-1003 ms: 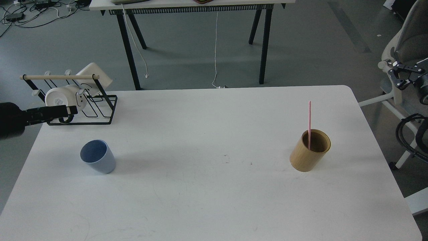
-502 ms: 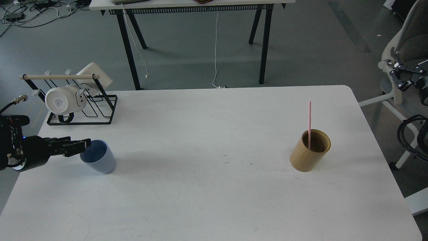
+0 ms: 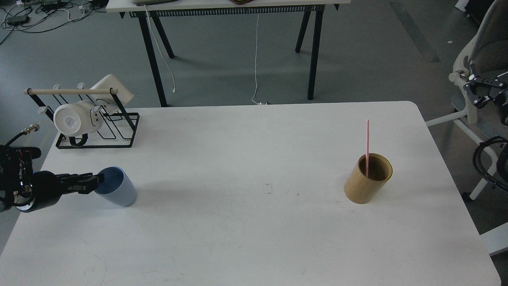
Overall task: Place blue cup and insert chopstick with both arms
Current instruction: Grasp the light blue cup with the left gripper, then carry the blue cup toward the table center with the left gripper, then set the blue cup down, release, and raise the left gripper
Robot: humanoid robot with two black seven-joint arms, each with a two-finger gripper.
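The blue cup (image 3: 119,192) stands on the white table (image 3: 254,238) near its left edge, with its opening tilted towards me. My left gripper (image 3: 95,182) comes in low from the left, and its dark fingertips are at the cup's left rim. I cannot tell whether they are closed on the rim. The pink chopstick (image 3: 367,143) stands upright in the tan wooden cylinder (image 3: 367,180) on the right side of the table. My right gripper (image 3: 474,95) hangs off the table's right edge, well away from the chopstick, with its claw fingers spread and empty.
A black wire rack (image 3: 99,133) with a white mug (image 3: 73,117) and a white dish stands at the table's back left corner, behind my left arm. A chair (image 3: 482,51) stands just behind my right gripper. A second table (image 3: 230,6) is beyond the far edge.
My left gripper swung down from beside the rack to the blue cup's left rim. The cup tilted slightly. My right gripper drifted a little to the right.
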